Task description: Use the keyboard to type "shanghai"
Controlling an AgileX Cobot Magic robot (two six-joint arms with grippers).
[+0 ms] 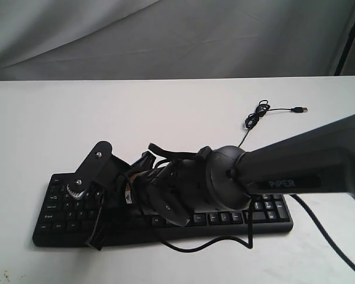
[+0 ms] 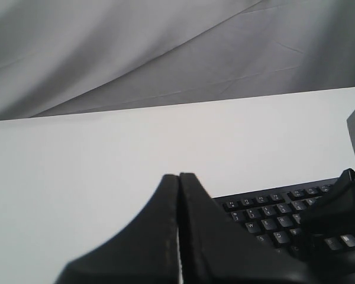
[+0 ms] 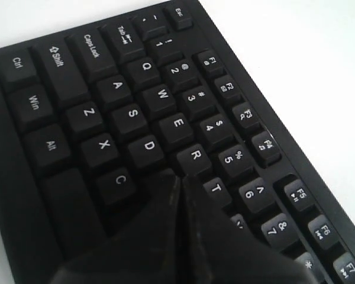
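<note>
Keyboard [image 1: 266,216] runs crosswise before me; my right gripper [image 3: 178,180], pinched closed, hangs over its letters by D and R, nearer than my closed left gripper [image 2: 178,177].

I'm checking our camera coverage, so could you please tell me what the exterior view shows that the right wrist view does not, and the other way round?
Only the exterior view shows both ends of the keyboard, a thin cable with a loose plug, the right arm and the grey cloth behind. Only the right wrist view shows readable key letters such as Q, and the right gripper shut, its tip close to the R key. Both show the black keyboard on the white table.
</note>
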